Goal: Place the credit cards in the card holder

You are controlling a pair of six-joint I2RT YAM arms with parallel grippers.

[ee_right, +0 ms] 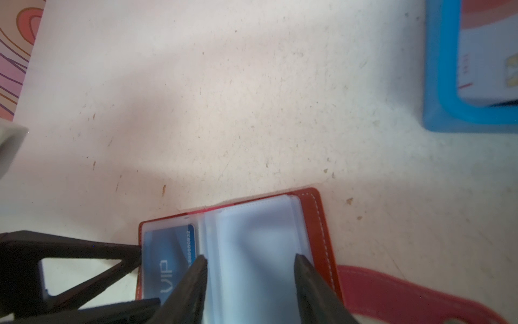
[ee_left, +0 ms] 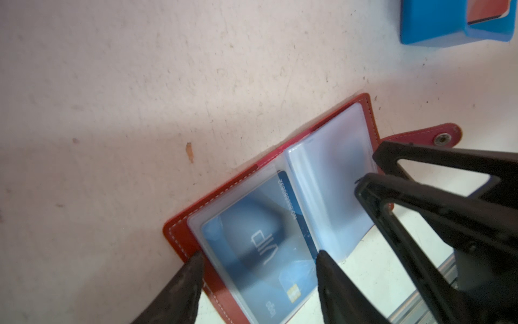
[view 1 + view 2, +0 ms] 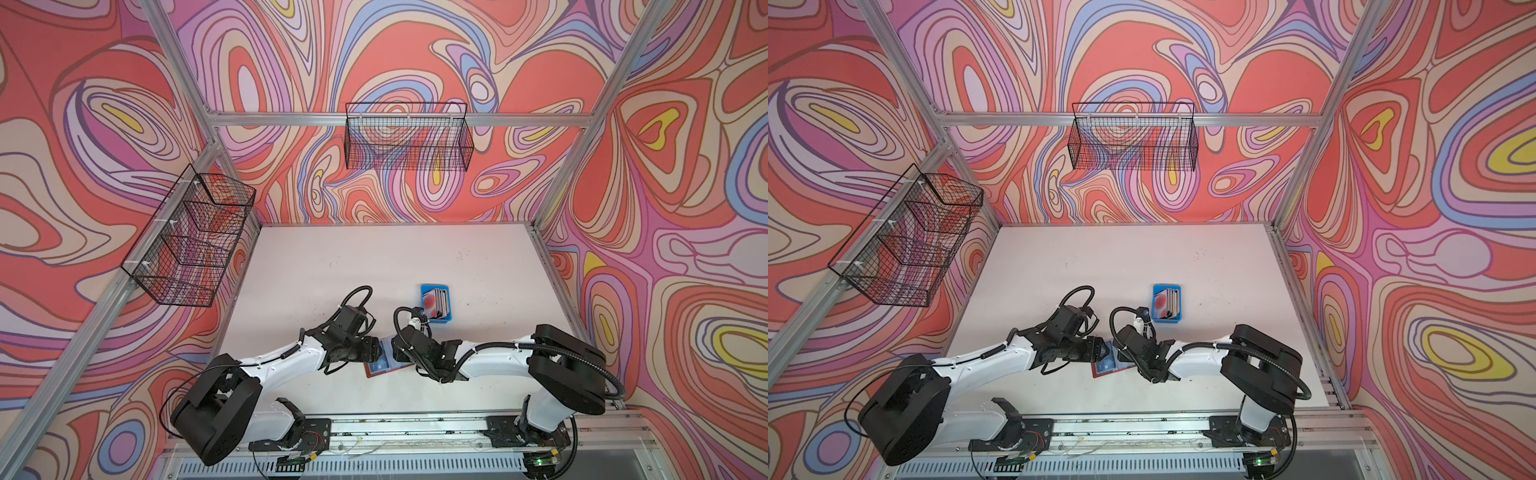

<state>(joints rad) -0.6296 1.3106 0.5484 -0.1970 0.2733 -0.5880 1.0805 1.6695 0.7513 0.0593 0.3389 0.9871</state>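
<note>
card holder lies open on the table, under both grippers. the left gripper has its fingers apart, tips on the page with the blue card. the right gripper is spread too, holding nothing, tips on the empty page. i think it is best to let one hold the pages flat while the other fetches a card from the blue tray near the holder. only wrist views show the empty sleeve; top views show the whole tray.

We see the red card holder open flat, blue card sleeved inside; other cards in a tray.
</note>
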